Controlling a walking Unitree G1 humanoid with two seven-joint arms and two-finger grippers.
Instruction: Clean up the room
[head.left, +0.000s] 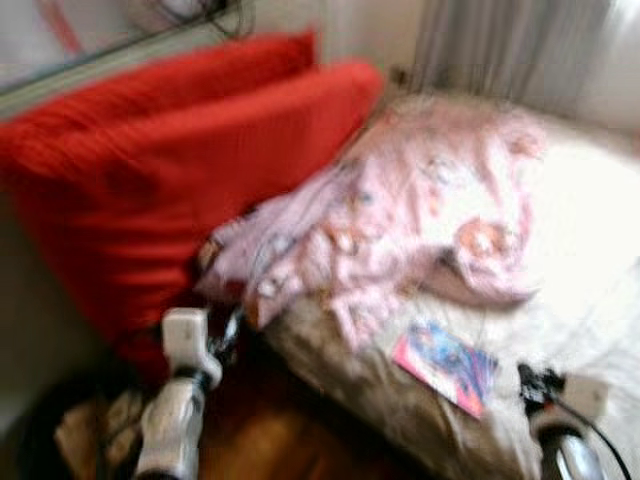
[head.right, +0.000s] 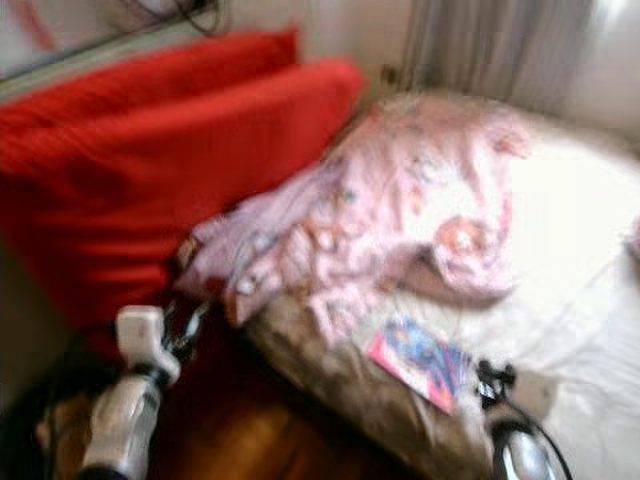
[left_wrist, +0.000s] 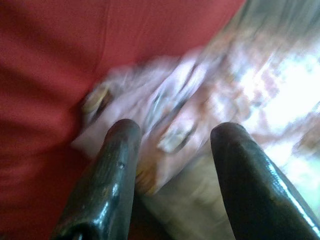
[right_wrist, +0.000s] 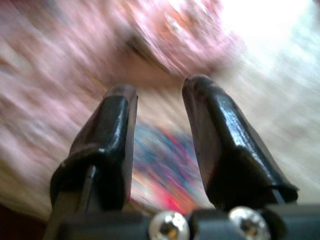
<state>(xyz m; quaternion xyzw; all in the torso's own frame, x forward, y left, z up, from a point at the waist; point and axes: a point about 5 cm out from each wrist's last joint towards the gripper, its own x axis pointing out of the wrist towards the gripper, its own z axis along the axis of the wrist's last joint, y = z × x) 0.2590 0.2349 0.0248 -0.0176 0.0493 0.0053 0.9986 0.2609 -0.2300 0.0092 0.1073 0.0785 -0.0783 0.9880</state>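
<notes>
Pics were blurred w/ motion. Pink printed blanket (head.left: 420, 215) lay crumpled on the bed (head.left: 590, 270), its near edge spilling off the corner against the red cushions (head.left: 170, 170). Looked soft, light, floppy; best pinched at a bunched fold near that hanging edge, as it'd sag and trail. Small colourful booklet (head.left: 445, 365) lay flat on the bed beside it: thin, prob. stiff, hard to nip. No containers seen. Left gripper (left_wrist: 172, 137) fingers spread, empty, facing the blanket; right gripper (right_wrist: 157, 105) likewise apart, empty, over the booklet

Bed (head.left: 590, 250) carries pink blanket (head.left: 420, 200), colourful booklet (head.left: 445, 365).
</notes>
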